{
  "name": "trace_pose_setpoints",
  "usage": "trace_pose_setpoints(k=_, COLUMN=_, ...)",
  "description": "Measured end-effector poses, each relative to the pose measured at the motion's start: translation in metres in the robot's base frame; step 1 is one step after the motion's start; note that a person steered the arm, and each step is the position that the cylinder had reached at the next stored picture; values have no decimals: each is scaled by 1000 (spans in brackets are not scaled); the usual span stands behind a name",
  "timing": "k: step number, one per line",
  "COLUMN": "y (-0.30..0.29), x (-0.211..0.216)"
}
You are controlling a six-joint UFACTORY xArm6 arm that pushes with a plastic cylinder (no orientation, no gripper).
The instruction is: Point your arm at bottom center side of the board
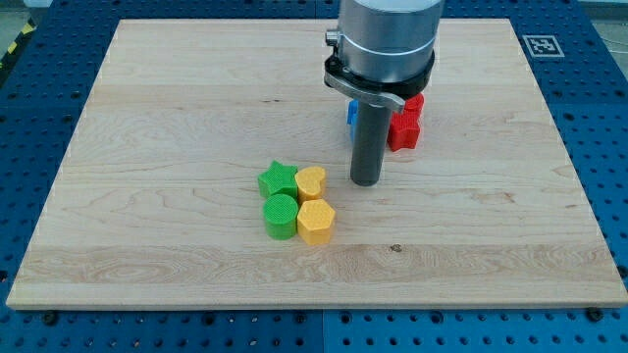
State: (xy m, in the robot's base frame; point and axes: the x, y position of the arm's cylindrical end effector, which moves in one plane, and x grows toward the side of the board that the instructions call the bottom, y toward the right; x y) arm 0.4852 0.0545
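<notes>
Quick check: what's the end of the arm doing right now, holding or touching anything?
My tip: no gripper, holding nothing; it stands free on the board, right of the yellow heart block, touching no block.

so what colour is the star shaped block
Green: the star block, clearest in the camera view.

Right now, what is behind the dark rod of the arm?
Behind my rod, toward the view's top, a blue block shows only as a sliver at the rod's left edge; its shape is covered. A red block stands at the right. My tip rests right of the yellow heart.
</notes>
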Motion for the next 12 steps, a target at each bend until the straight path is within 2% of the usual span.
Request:
trace_pose_setpoints(k=5, y=7, x=66)
trace_pose_setpoints(k=9, y=7, x=76)
trace_pose_setpoints(k=10, y=7, x=104)
trace_pose_setpoints(k=11, y=-23, x=114)
trace_pose_setpoints(k=12, y=-78, x=113)
